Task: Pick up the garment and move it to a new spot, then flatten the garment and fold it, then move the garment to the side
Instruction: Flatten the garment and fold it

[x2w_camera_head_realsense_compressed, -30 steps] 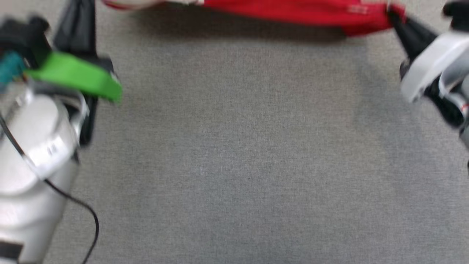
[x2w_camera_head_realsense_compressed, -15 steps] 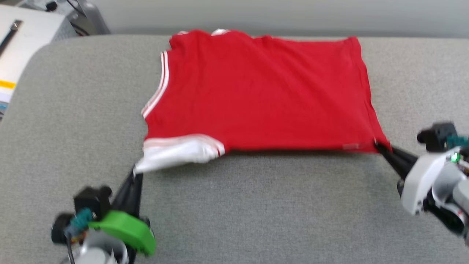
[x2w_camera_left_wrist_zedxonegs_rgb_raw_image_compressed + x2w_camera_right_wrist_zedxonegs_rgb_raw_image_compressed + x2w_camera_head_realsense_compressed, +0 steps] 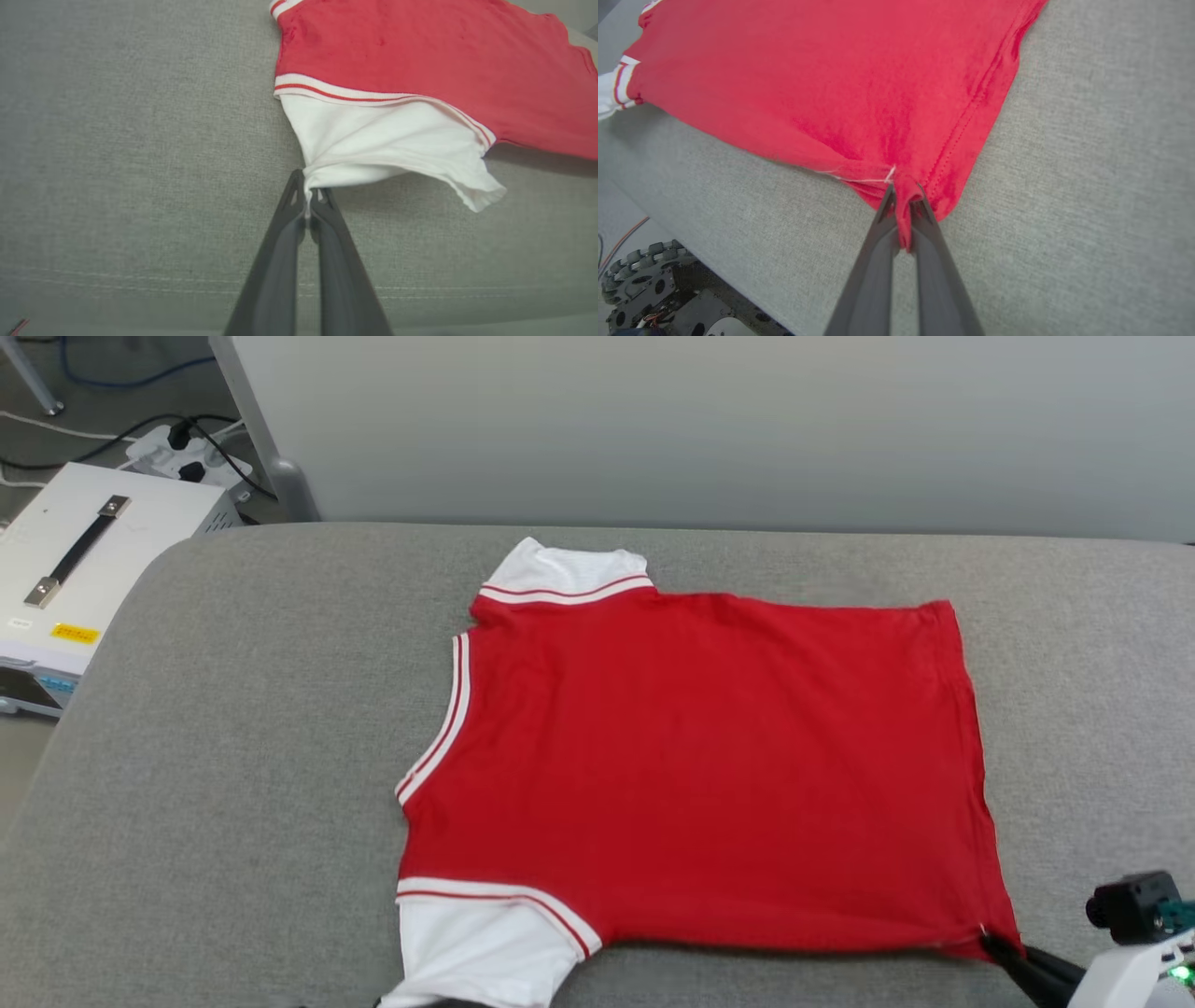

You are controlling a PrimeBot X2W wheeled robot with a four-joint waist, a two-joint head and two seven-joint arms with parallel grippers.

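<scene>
Left pincer [image 3: 308, 192]: jaws pressed together on the hem of the near sleeve [image 3: 373, 140], white. The cloth is drawn to a point at the tips.

Right pincer [image 3: 904, 196]: jaws clamped on the red bottom-hem corner, with a fold of fabric pinched between the fingers.

Garment [image 3: 691, 765]: spread with a plain red face up on the grey cloth-covered counter [image 3: 233, 756], reaching forward from both pincers. Its neck end is on the left pincer's side and its bottom hem on the right pincer's side. The edge running between the two pincers stands slightly off the counter, with shadow beneath it.

Far sleeve [image 3: 565, 569]: white with striped trim, flat on the counter, well apart from both pincers, across the garment's body.

White case [image 3: 84, 560]: has a black handle and sits off the counter's corner, far ahead of the left pincer and to its left.
</scene>
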